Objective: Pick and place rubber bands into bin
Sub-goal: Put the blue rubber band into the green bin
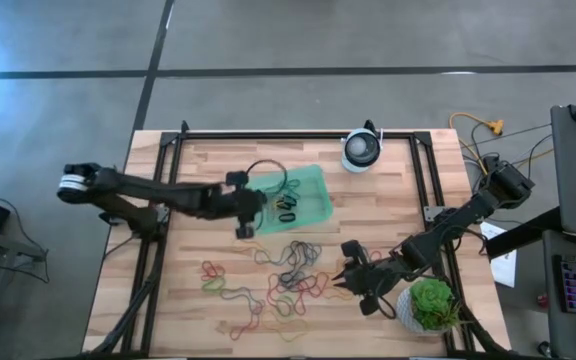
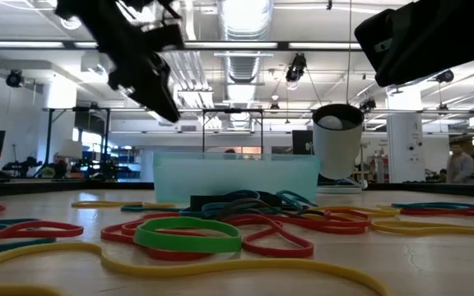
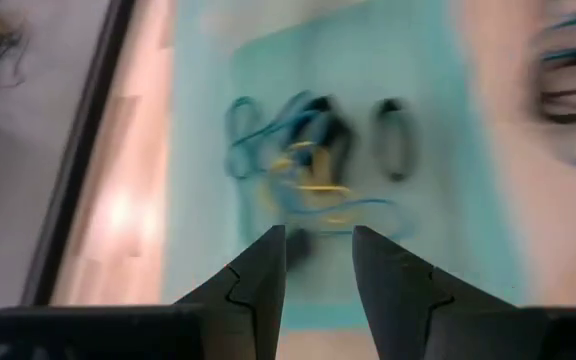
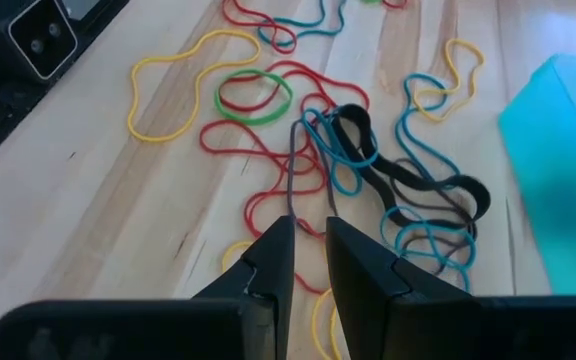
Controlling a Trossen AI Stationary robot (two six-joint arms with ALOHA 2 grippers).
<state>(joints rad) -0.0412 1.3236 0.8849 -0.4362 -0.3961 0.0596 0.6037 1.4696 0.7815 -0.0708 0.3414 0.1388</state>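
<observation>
The left gripper [image 1: 247,215] is held above the table at the left edge of the bin [image 1: 318,181], its fingers [image 3: 264,275] parted with nothing seen between them. The translucent green bin is set on the wooden table [image 1: 178,300], toward the far middle, and a few rubber bands in the bin [image 1: 287,207], black, blue and yellow, are seen lying on its floor. The loose rubber bands [image 1: 290,275] are scattered over the table nearer the front, in red, yellow, green, blue and black, tangled in the middle. The right gripper [image 1: 345,281] is held well above the table at the right end of this pile, its fingers [image 4: 273,262] narrowly apart and empty. A white round device [image 1: 362,151] is placed beyond the bin, and a small green plant [image 1: 430,304] at the front right.
</observation>
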